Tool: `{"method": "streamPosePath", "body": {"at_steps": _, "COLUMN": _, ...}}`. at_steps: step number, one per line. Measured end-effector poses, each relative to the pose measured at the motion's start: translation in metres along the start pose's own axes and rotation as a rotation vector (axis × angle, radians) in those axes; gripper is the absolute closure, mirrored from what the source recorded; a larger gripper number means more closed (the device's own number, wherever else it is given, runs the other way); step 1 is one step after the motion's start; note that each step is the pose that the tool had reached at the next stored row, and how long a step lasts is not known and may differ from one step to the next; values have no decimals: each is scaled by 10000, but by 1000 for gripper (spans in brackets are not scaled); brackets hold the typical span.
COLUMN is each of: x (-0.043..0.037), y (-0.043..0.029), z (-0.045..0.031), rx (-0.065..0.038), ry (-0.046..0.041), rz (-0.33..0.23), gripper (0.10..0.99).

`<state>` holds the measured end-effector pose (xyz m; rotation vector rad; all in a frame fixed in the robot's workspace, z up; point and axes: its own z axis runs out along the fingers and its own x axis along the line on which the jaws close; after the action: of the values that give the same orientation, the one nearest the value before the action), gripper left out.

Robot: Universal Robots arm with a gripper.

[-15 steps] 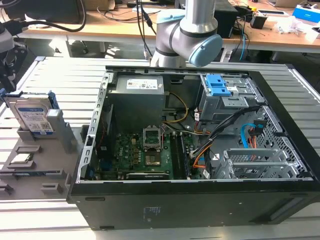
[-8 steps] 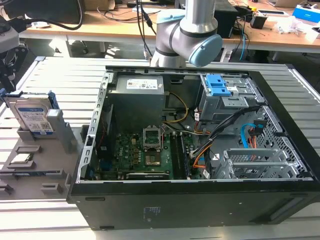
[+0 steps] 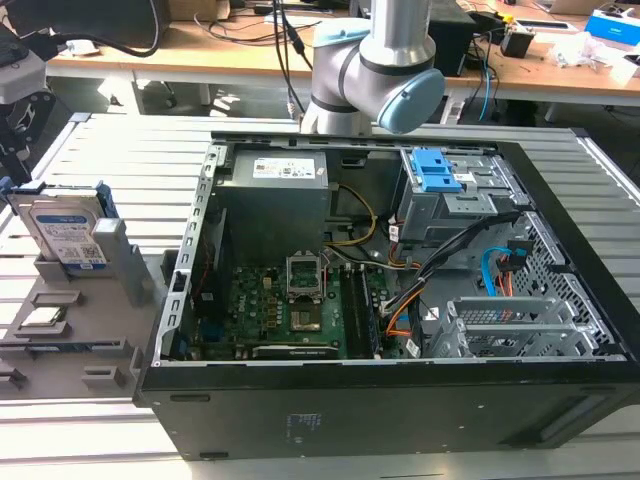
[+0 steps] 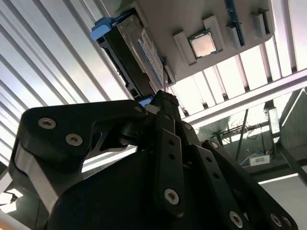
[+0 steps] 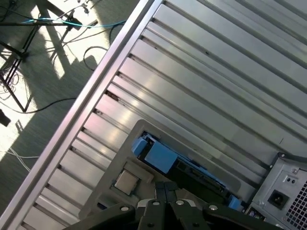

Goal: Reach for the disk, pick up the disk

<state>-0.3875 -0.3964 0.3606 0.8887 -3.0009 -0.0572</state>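
Claw [image 4: 162, 98] is clenched with nothing in it. In both wrist views the two black tips [image 5: 166, 189] sit pressed together. They point at the end of the disk [image 4: 139, 52], and they're near it, but I honestly can't tell if they touch.

The disk [image 3: 65, 235] stands on its edge in a grey tray [image 3: 40, 352], label side facing out, with blue frame pieces along its edges. The tray sits just beside the open computer case [image 3: 350, 400], on the exterior view's left of it. In the first wrist view the disk [image 5: 196, 168] shows edge-on, with a corner of the case [image 5: 283, 191] close by.

A small square silver chip [image 3: 40, 318] lies flat in the same tray, just beside the disk and a bit further from the case. It also turns up in both wrist views [image 4: 203, 44] [image 5: 126, 181].

Tray and case both rest on a ribbed metal counter [image 3: 90, 440]. Behind the case stands the arm [image 3: 385, 60], and past that there's a wooden counter [image 3: 200, 45] with cables on it.
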Motion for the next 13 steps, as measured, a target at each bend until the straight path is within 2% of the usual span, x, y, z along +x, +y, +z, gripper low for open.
{"method": "streamPosePath", "body": {"at_steps": 13, "x": 0, "y": 0, "z": 0, "rx": 1, "ry": 45, "rz": -1175, "gripper": 980}}
